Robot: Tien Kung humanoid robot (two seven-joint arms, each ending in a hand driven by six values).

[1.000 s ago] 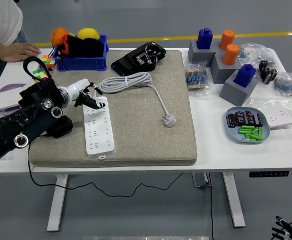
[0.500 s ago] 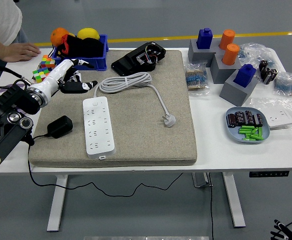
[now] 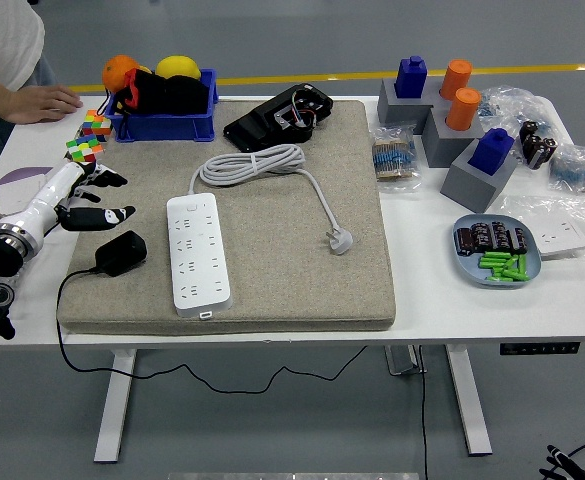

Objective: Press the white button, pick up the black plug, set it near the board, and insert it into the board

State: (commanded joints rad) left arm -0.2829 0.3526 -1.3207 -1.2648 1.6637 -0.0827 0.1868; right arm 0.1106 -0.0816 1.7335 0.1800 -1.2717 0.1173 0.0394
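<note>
A white power strip (image 3: pixel 197 250) lies lengthwise on the grey mat (image 3: pixel 272 270), its white cable coiled behind it and ending in a white plug (image 3: pixel 339 239). A black plug (image 3: pixel 119 252) with a black cord lies on the mat's left edge, just left of the strip. My left hand (image 3: pixel 90 198) hovers at the mat's left edge, above and left of the black plug, fingers spread and empty. My right hand just shows at the bottom right corner.
A person's hand (image 3: pixel 42 101) rests on the table's far left corner. A blue bin (image 3: pixel 162 95) with fruit and colour cubes (image 3: pixel 89 134) stand behind my hand. A black device (image 3: pixel 280 116) lies at the mat's back. Grey blocks (image 3: pixel 447 120) and a blue tray (image 3: pixel 495 250) stand right.
My left hand has drawn back from the power strip's top end, leftward and toward me, to the mat's left edge. The black plug, partly hidden at first, now shows in full.
</note>
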